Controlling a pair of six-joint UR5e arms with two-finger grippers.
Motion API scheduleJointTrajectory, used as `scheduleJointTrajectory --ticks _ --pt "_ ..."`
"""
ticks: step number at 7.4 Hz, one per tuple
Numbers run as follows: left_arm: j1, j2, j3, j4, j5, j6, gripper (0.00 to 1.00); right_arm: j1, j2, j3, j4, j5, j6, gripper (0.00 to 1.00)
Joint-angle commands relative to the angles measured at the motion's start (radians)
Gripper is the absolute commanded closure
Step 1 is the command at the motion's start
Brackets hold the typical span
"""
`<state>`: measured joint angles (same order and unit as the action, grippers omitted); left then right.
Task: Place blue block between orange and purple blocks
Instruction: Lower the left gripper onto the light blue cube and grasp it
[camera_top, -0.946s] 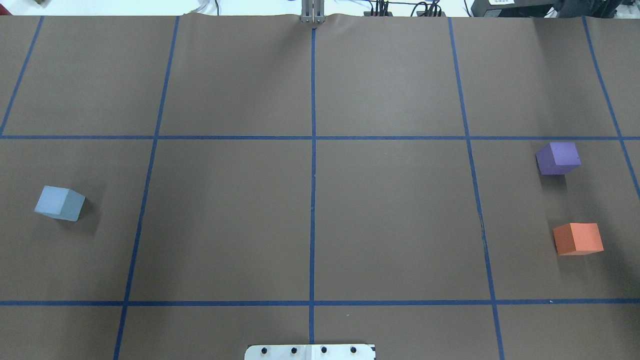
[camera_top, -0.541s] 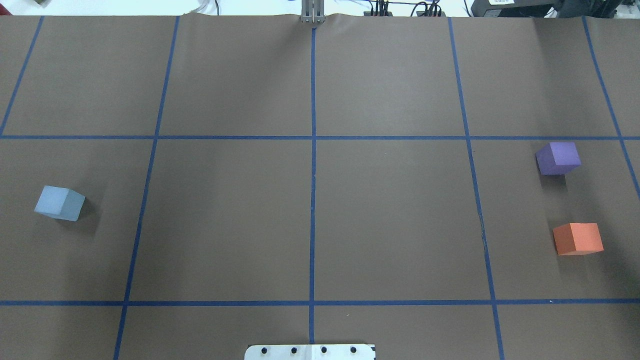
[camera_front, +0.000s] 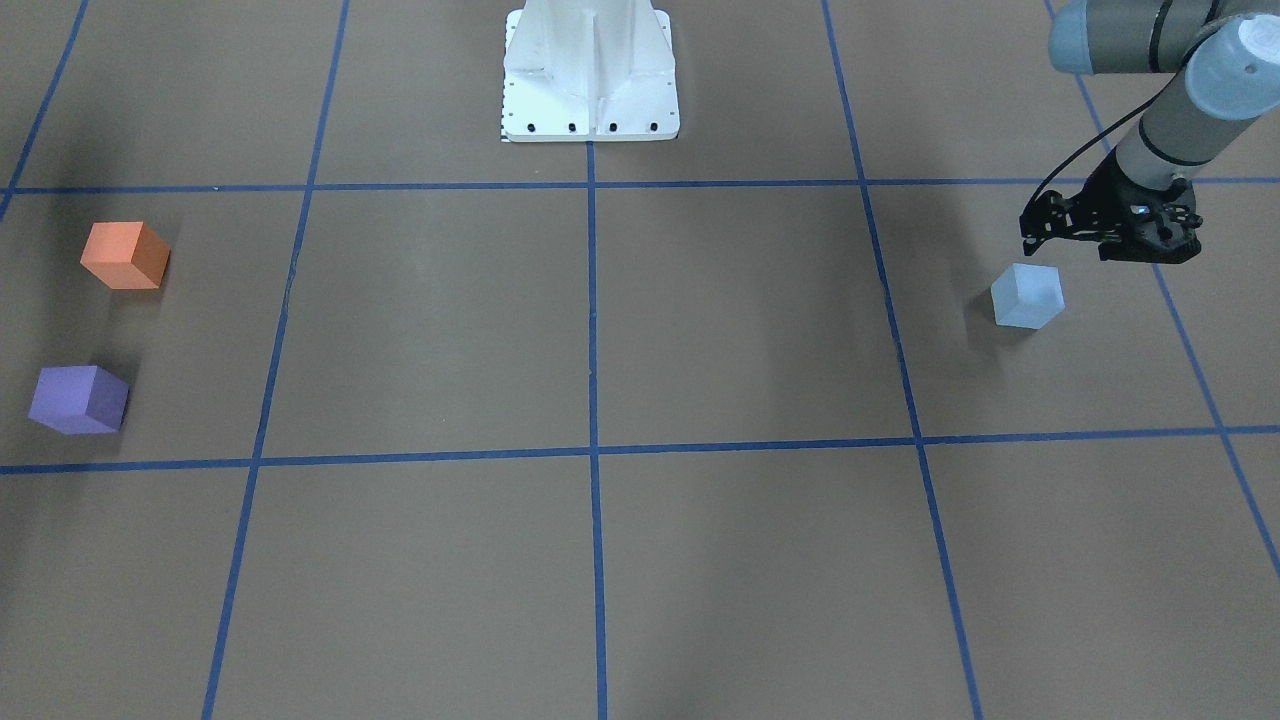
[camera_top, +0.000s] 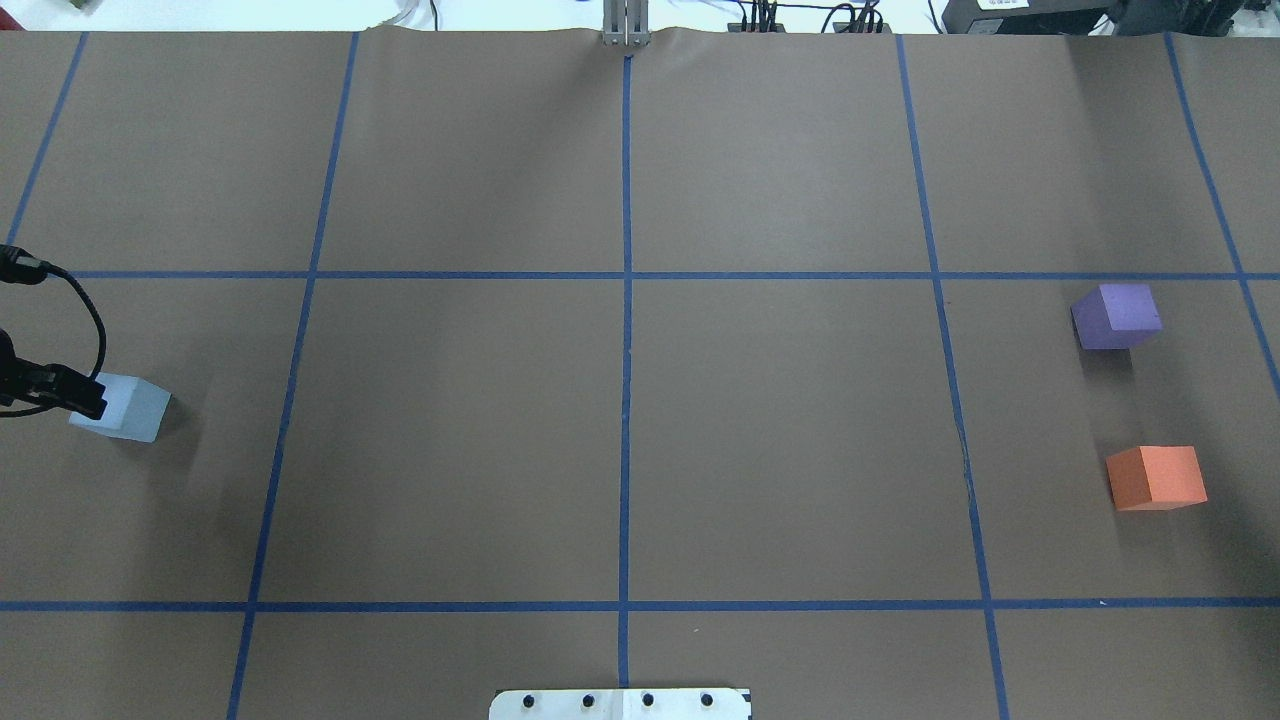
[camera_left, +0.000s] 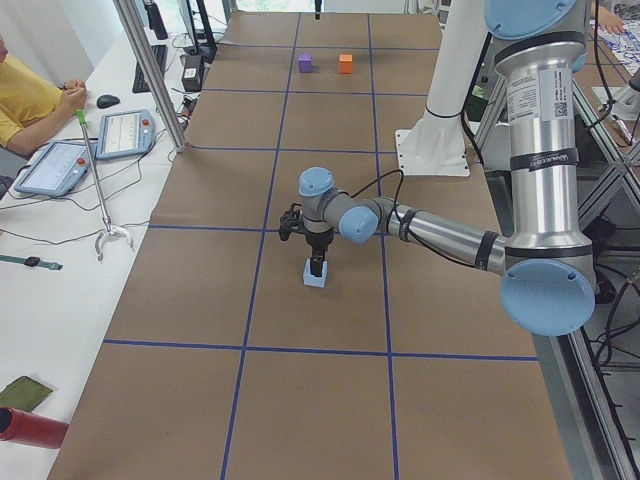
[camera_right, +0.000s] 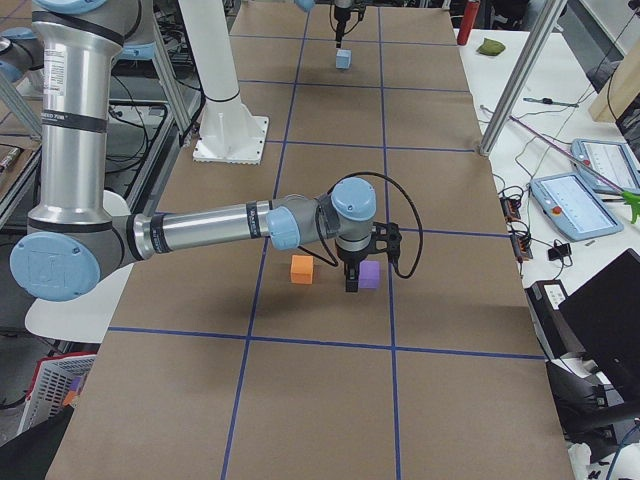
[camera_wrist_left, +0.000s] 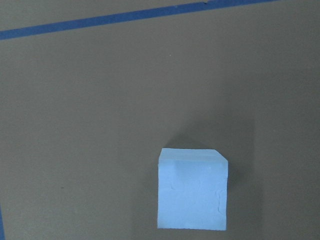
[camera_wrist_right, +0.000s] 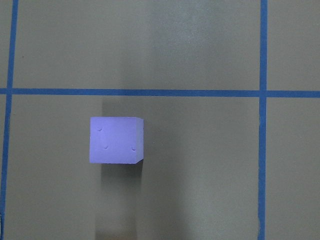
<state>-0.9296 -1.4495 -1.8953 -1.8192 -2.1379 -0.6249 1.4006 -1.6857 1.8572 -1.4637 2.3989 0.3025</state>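
Note:
The blue block (camera_top: 125, 408) lies at the table's left side; it also shows in the front view (camera_front: 1027, 296) and the left wrist view (camera_wrist_left: 192, 192). My left gripper (camera_front: 1110, 240) hovers above it, apart from it, jaws spread and empty; one of its fingers (camera_top: 82, 395) overlaps the block's left edge. The purple block (camera_top: 1117, 315) and the orange block (camera_top: 1156, 477) lie at the right, a gap between them. My right gripper (camera_right: 352, 282) hangs by the purple block (camera_right: 370, 274); I cannot tell if it is open.
Brown paper with a blue tape grid (camera_top: 626, 400) covers the table. The robot's white base (camera_front: 590, 70) stands at the near middle edge. Tablets and cables (camera_left: 90, 150) lie on the far side bench.
My left gripper has come into the overhead view from the left edge and now stands over the blue block. The three blocks have not moved.

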Motion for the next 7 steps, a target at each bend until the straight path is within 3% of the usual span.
scheduleJointTrajectory --ticks 1,7 --pt "0.018 -0.055 0.103 -0.026 0.000 -0.031 0.00 -0.015 0.000 -0.003 0.000 0.000 0.001 0.00" --pt "0.032 -0.103 0.128 -0.028 -0.002 -0.052 0.00 -0.032 0.000 -0.006 0.020 0.002 0.006 0.00"
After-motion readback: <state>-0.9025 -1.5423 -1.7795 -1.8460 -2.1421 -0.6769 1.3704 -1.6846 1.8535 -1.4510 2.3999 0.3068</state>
